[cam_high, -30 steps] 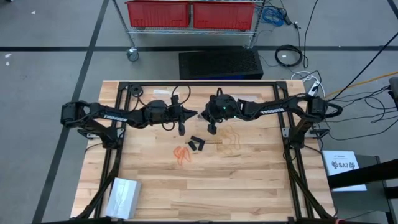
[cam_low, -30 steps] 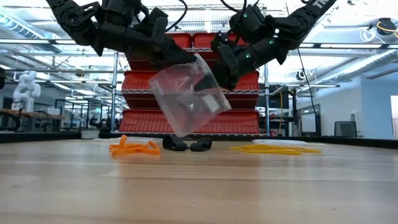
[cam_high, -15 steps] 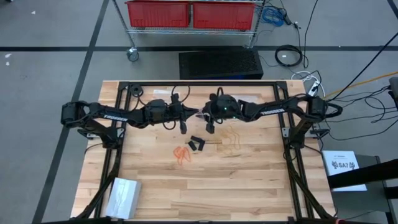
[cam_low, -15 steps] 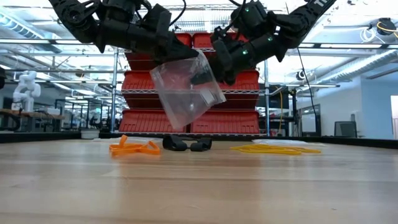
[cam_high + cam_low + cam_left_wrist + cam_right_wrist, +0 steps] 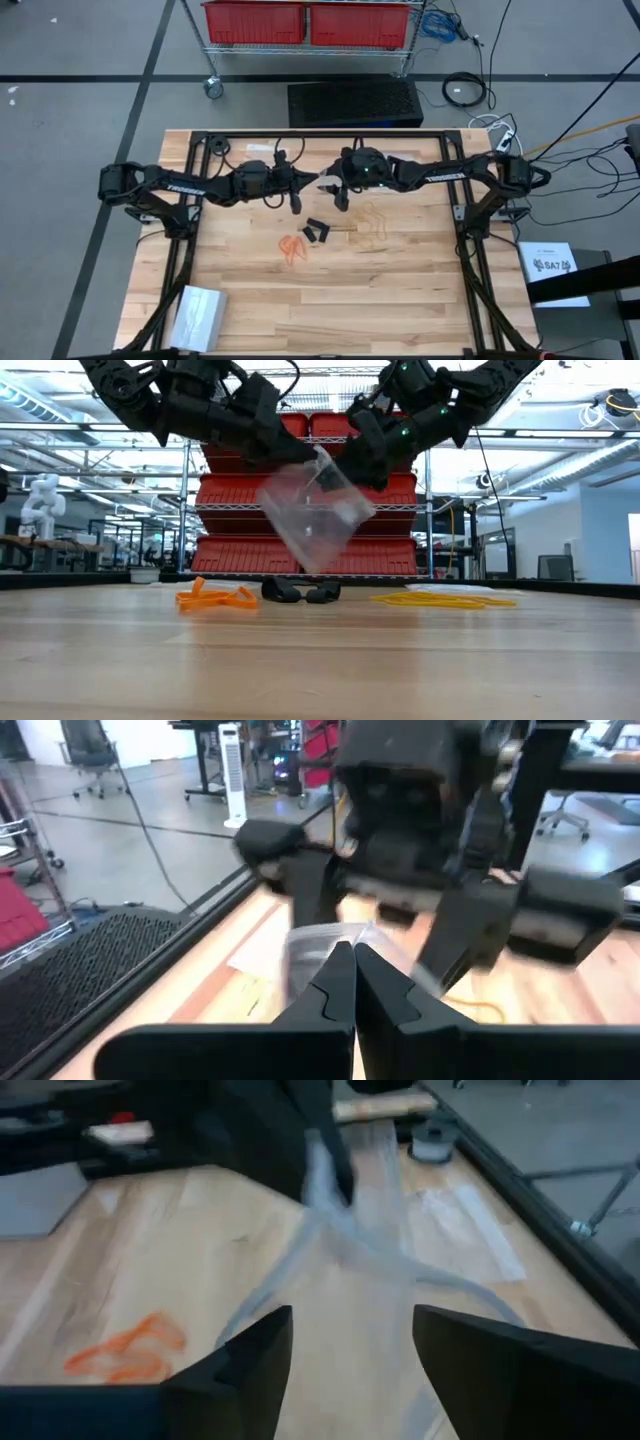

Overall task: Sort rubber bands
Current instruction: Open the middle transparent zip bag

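Partly open, the right pincer (image 5: pixel 350 1345) has let go, so the clear bag (image 5: pixel 315 508) is pinched only by the left pincer (image 5: pixel 353 982) and could be dropped onto the 3 sorted piles of rubber bands (image 5: pixel 217 597) on the table (image 5: pixel 320 660).

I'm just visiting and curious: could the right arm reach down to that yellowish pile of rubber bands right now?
Probably yes. The right gripper is open and empty, hovering above the table, and the yellowish rubber bands lie close beneath it, uncovered. The clear bag hangs from the shut left gripper, off to one side.
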Available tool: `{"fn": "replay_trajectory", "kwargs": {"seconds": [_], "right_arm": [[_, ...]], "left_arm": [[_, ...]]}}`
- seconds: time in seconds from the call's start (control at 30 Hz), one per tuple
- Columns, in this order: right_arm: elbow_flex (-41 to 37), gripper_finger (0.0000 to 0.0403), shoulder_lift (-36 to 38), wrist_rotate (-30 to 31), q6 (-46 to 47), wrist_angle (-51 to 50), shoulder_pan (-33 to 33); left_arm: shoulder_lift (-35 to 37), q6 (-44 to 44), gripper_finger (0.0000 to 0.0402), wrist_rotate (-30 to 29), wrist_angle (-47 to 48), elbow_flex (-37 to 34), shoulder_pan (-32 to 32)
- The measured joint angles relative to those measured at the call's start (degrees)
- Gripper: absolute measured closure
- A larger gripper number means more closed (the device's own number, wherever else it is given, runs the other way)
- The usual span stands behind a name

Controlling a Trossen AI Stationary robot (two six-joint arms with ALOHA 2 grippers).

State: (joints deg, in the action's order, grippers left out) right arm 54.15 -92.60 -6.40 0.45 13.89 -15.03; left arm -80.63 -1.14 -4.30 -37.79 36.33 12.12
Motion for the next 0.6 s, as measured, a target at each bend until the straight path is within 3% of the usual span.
{"fn": "replay_trajectory", "kwargs": {"seconds": [0.3,0.6], "right_arm": [[0.02,0.0199,8.62,-1.47,-0.59,-11.08,0.13],[0.02,0.0199,18.38,-1.16,0.75,-25.62,0.62]], "left_arm": [[-5.81,-0.04,0.0401,-0.49,-1.28,-0.1,1.32],[-5.59,0.68,0.0401,-0.49,-2.11,-0.1,2.67]]}}
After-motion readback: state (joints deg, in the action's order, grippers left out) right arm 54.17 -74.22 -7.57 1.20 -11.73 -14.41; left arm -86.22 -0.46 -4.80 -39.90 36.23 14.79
